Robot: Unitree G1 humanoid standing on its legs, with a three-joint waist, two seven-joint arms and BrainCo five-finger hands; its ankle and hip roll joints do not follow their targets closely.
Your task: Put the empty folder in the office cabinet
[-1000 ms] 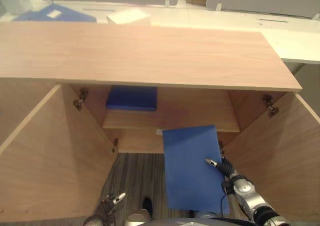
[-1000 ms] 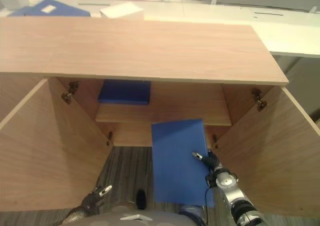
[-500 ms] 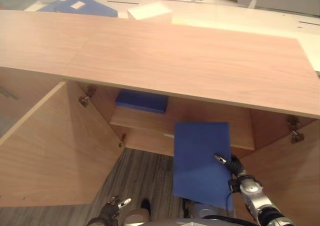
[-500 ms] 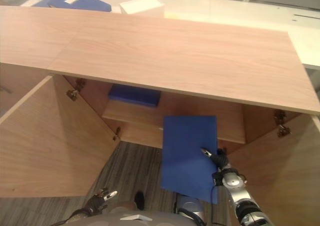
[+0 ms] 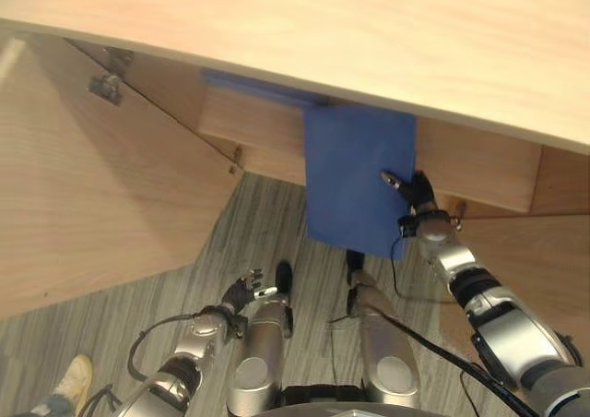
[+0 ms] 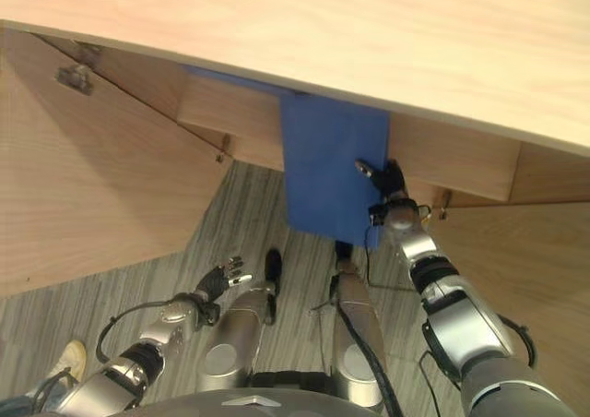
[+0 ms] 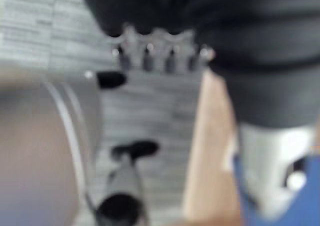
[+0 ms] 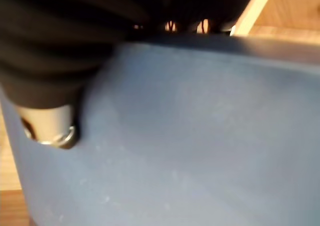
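The empty blue folder (image 5: 355, 182) lies flat in the air, and its far end reaches in under the wooden top (image 5: 387, 39) of the office cabinet, above the shelf's front edge (image 5: 244, 126). My right hand (image 5: 419, 197) is shut on the folder's right edge, thumb on its upper face; the right wrist view shows the same blue cover (image 8: 200, 136) close up. Low beside the floor hangs my left hand (image 5: 241, 291), open with relaxed fingers (image 7: 155, 56) and holding nothing.
Both cabinet doors stand open: the left door (image 5: 83, 186) swings out wide, the right door (image 5: 525, 246) is beside my right arm. Another blue folder (image 5: 263, 89) shows as a strip on the shelf at the left. A person's shoe (image 5: 69, 377) is at the lower left.
The camera has tipped downward. My right hand has pushed the folder forward, so its far end is now under the cabinet's top. The left hand still hangs low.
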